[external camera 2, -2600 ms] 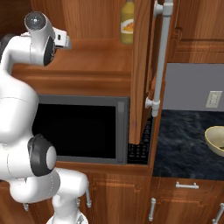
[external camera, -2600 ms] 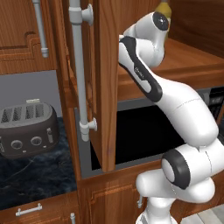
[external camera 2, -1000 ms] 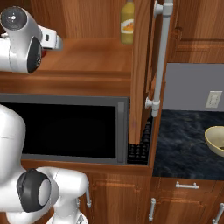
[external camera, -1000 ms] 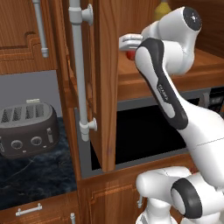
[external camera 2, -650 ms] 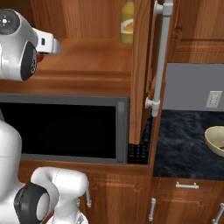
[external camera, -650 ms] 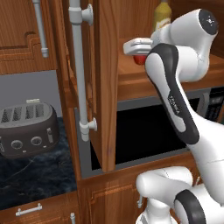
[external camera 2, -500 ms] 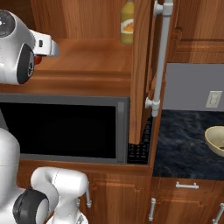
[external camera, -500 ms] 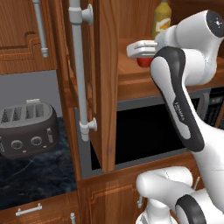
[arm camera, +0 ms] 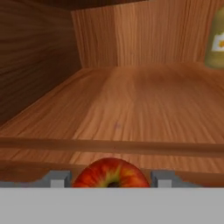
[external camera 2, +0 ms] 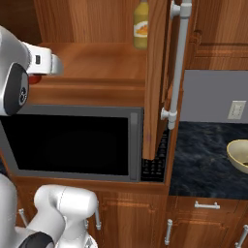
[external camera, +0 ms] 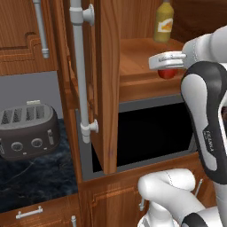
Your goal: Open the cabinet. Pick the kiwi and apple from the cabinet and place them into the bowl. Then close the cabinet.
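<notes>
Toaster (external camera: 27, 132) sits far left on the dark table (external camera: 40, 181). Next comes the cabinet (external camera: 106, 84), its door swung open edge-on to you, long silver handle (external camera: 79, 71) in front. Inside, a yellow bottle (external camera: 163, 22) stands at the back of the shelf (arm camera: 131, 105). At the shelf's front edge, the hand (arm camera: 109, 178) holds the apple (arm camera: 110, 173) between its fingers, the jaws standing fairly wide and closed against the fruit's sides. Far right, on the table, the bowl (external camera 2: 240, 154) waits, well apart from the cabinet. You are likely mid-step carrying the apple out; next you must draw it clear of the shelf and swing right, round the open door, to the bowl.
</notes>
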Tool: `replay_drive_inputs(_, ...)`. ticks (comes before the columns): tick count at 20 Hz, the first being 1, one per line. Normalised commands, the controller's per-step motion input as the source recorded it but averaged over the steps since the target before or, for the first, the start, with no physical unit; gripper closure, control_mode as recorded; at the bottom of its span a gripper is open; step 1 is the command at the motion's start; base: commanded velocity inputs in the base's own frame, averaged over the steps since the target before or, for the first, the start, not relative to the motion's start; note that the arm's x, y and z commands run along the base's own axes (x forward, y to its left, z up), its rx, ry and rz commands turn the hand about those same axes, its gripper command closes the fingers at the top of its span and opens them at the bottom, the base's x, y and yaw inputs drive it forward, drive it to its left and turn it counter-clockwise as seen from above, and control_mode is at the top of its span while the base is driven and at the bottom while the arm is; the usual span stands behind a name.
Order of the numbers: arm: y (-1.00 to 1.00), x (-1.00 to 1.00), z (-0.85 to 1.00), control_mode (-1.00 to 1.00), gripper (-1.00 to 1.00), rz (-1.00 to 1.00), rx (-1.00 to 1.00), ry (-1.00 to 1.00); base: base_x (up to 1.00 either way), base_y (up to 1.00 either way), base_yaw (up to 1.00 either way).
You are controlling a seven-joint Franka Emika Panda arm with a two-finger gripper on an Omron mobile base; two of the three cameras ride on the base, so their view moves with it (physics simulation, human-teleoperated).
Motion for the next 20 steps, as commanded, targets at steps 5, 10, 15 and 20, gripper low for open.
replay_drive_inputs(5, -0.27, -0.45, 0.00, -1.00, 1.00, 0.00, -0.04, -0.02, 0.00, 0.00, 0.00)
replay_drive_inputs(10, -0.12, -0.50, 0.00, -1.00, 1.00, 0.00, -0.06, -0.05, 0.00, 0.00, 0.00)
replay_drive_inputs(15, -0.12, -0.48, 0.00, -1.00, 1.00, 0.00, -0.05, -0.04, 0.00, 0.00, 0.00)
replay_drive_inputs(20, -0.08, -0.28, -0.02, -1.00, 1.00, 0.00, -0.04, -0.03, 0.00, 0.00, 0.00)
